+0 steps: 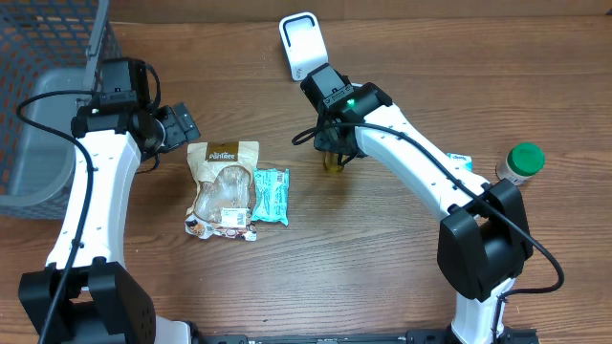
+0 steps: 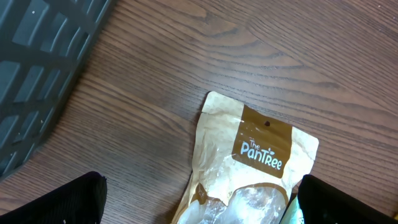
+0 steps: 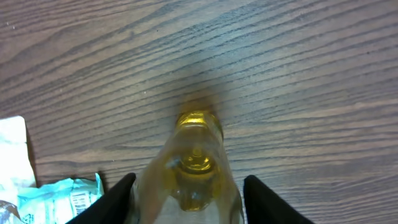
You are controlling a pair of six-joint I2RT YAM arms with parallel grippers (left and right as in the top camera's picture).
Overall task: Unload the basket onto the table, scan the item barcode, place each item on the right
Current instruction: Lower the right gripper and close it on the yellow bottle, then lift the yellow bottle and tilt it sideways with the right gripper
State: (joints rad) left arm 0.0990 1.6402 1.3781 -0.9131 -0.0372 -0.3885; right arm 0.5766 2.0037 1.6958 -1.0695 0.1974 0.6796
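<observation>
Two grippers, both mine. Right gripper (image 3: 189,202): its black fingers (image 3: 118,199) sit close on both sides of the clear gold-capped bottle of yellow liquid (image 3: 196,155), low centre of the right wrist frame. Can't tell if they clamp it or just flank it. Cap points to frame top, over the brown wood-grain table (image 3: 298,74). Teal plastic snack packet (image 3: 59,193) is at lower left there, apart from the bottle.

Left gripper (image 2: 205,208): jaws spread wide, holding nothing, black fingers (image 2: 68,199) in the lower corners of the left wrist frame. It hangs over the top end of the tan paper pouch (image 2: 255,155), which has a clear window and "The PanTree" print. Dark grey mesh basket (image 2: 37,62) is at upper left.

Overhead: pouch and teal packet lie side by side, edges meeting, left of centre. Bottle is just right of them, mid-frame under my right wrist. White plastic scanner stand (image 1: 303,45) is at top centre, well apart from the bottle. Green-lidded round jar (image 1: 521,162) is at the right edge, beside my right arm.
</observation>
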